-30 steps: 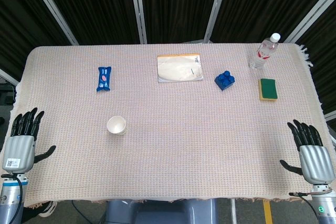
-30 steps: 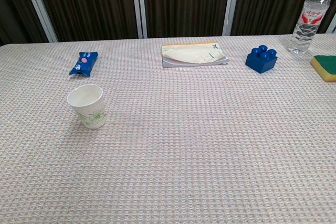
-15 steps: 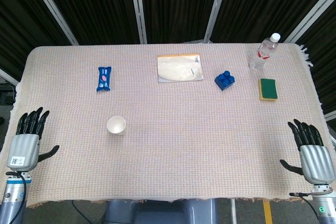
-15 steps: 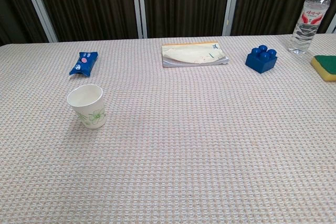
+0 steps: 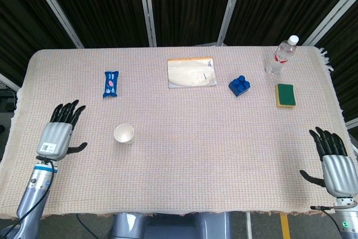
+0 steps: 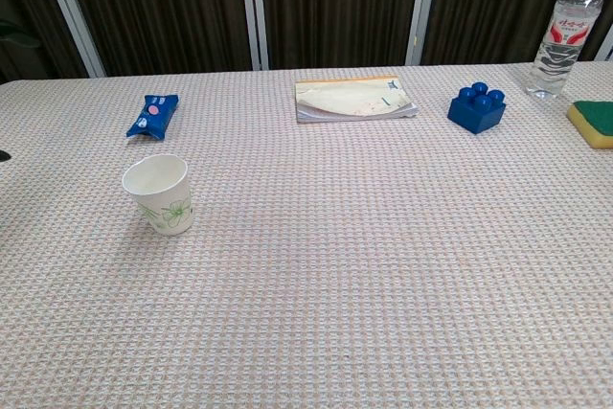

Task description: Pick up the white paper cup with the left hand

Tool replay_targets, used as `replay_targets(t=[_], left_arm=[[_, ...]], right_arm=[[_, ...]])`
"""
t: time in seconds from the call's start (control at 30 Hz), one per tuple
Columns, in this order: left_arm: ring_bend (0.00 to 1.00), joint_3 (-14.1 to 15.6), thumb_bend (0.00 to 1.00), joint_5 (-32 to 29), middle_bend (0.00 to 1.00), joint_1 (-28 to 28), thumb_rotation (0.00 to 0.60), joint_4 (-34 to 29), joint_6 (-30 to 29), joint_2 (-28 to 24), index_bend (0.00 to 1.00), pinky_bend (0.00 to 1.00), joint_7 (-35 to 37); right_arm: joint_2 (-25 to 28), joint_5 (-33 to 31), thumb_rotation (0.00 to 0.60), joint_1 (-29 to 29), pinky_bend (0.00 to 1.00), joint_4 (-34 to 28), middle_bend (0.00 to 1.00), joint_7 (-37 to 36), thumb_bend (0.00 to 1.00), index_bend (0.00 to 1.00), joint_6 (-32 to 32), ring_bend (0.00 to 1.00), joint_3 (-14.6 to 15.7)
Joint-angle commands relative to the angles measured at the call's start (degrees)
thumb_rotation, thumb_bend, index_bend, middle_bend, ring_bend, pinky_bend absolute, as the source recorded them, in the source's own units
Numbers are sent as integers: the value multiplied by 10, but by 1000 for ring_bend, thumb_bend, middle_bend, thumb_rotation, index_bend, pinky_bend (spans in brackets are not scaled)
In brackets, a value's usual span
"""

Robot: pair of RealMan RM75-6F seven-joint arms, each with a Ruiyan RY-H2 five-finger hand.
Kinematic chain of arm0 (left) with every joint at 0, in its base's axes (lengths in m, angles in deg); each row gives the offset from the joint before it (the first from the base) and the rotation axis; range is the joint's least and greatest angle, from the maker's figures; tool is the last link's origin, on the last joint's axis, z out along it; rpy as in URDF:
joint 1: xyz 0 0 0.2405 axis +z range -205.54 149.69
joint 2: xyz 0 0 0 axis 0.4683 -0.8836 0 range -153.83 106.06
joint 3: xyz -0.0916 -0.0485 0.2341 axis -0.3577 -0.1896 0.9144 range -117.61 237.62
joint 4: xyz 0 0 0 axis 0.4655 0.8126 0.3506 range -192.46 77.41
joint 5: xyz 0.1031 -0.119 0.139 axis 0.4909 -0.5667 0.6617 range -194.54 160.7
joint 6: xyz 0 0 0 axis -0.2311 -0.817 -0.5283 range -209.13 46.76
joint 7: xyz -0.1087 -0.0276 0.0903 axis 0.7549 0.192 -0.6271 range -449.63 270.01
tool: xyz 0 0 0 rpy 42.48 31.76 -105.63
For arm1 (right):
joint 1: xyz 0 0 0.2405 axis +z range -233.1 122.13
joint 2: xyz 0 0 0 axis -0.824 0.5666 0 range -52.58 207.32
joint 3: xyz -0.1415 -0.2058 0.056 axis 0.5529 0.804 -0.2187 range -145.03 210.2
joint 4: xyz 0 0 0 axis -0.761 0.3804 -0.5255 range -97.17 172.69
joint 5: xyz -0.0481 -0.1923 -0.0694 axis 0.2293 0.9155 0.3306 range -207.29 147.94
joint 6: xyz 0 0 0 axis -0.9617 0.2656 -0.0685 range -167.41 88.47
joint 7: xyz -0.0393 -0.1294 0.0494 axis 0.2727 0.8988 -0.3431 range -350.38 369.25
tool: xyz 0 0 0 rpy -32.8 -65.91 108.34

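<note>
The white paper cup [image 5: 124,134] stands upright on the left half of the table; in the chest view the cup [image 6: 160,193] shows a green flower print. My left hand [image 5: 58,133] hovers over the cloth to the left of the cup, apart from it, fingers spread and holding nothing. Only a dark fingertip of that hand shows at the left edge of the chest view. My right hand [image 5: 335,164] stays open at the table's near right corner, far from the cup.
A blue snack packet [image 5: 111,84] lies behind the cup. A booklet [image 5: 191,72], a blue toy brick [image 5: 239,85], a green-and-yellow sponge [image 5: 286,95] and a water bottle [image 5: 282,55] sit along the far side. The woven cloth [image 5: 190,160] covers the table.
My left hand has moved inward over the table toward the cup, still open. The right hand has barely moved. The cup has not moved.
</note>
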Motion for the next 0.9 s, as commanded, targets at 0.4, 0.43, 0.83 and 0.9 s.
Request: replay_targets(t=[0.4,0.43,0.83,0.9], left_arm=[[0,-42,94,-246,0,-143,600,-49,63,55,182,0,-223],[0,-42,95,-255,0,-148,600,-50,61,58,182,0,-230],[0,-25,95,-340,0,-201,600,-15,42,104,183,0,-272],[0,-23,96,-345,0,-209,600,-2,41,114,183,0,-272]], right_arm=[[7,1,600,-3,0,4,0,-24,0,0,2,0,0],[7,1,600,-3,0,4,0,-25,0,0,2,0,0],[10,1,600,-3,0,3,0,-29,0,0,0,0,1],[10,1,600,-3,0,3,0,-29,0,0,0,0,1]])
